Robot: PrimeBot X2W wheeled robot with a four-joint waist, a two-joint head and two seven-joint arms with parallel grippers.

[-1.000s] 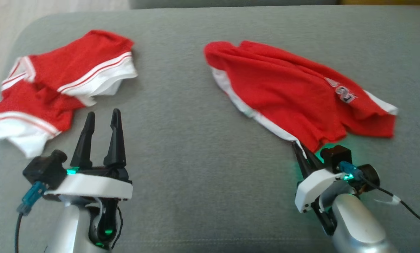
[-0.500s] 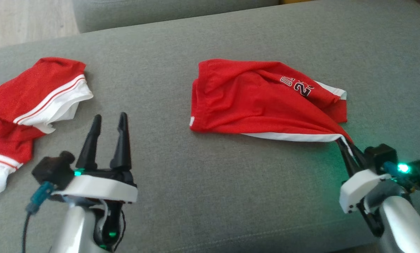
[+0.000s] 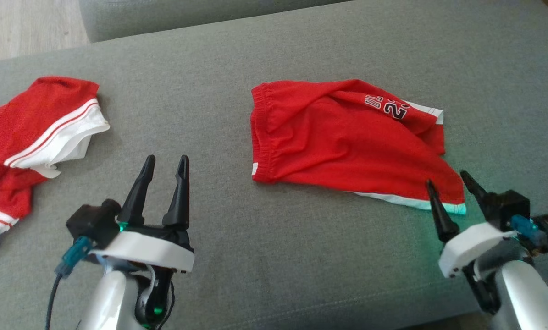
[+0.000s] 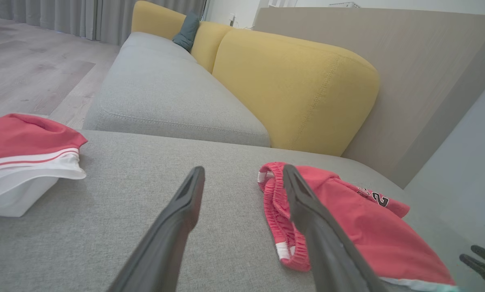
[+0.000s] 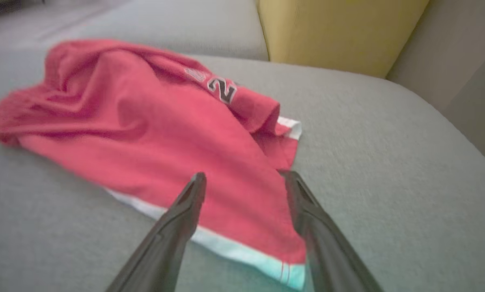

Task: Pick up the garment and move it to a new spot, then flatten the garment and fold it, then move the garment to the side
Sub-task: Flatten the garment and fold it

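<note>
Right gripper (image 3: 447, 179) no longer grips: jaws now stand spread over the hem corner of the garment (image 3: 338, 142), which lies rumpled right of centre on the grey cushion (image 3: 274, 266). Left gripper (image 3: 167, 159) is open and empty. Relocation appears complete; flattening remains outstanding.

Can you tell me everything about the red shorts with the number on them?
The red shorts are soft-looking cloth with a gathered elastic waistband, white hem trim and a dark printed number. They lie rumpled, partly folded over, on the grey sofa cushion. The open right gripper has its fingers either side of the near hem corner, not pinching it.
</note>
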